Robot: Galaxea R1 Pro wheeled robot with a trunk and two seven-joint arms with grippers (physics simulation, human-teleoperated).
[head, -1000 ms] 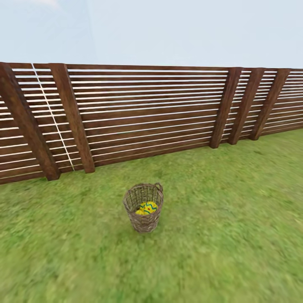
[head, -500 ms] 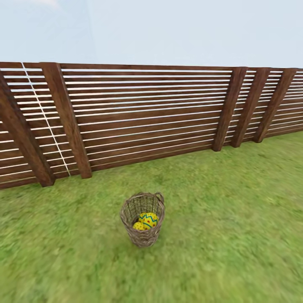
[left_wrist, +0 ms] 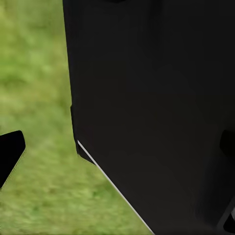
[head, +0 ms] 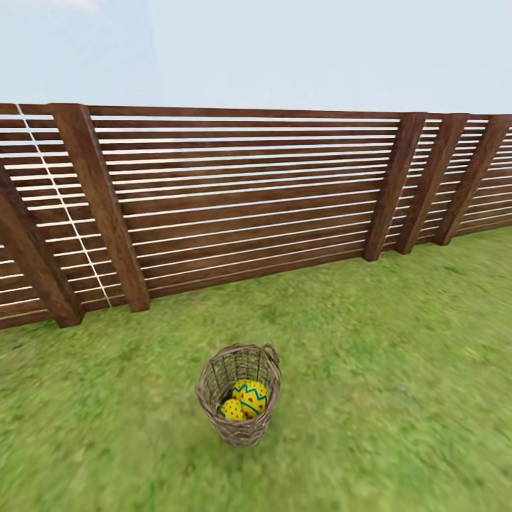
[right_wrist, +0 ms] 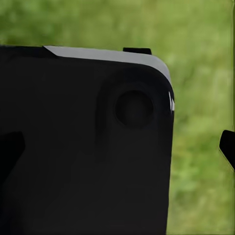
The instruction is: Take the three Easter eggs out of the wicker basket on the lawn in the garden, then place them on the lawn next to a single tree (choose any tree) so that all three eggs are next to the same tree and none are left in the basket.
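Behind the wicker basket (head: 239, 398) you see one brown fence (head: 249, 199); it stands on the lawn (head: 398, 370). Two Easter eggs (head: 245, 400) show inside, a third hidden. Each end effector's state you cannot tell.

The wicker basket (head: 240, 402) stands on the lawn (head: 398, 370), well in front of the slatted fence (head: 249, 199). Two Easter eggs (head: 244, 400) show inside it, touching each other.

Yellow eggs (head: 249, 398), blue zigzags, seemingly red dots.
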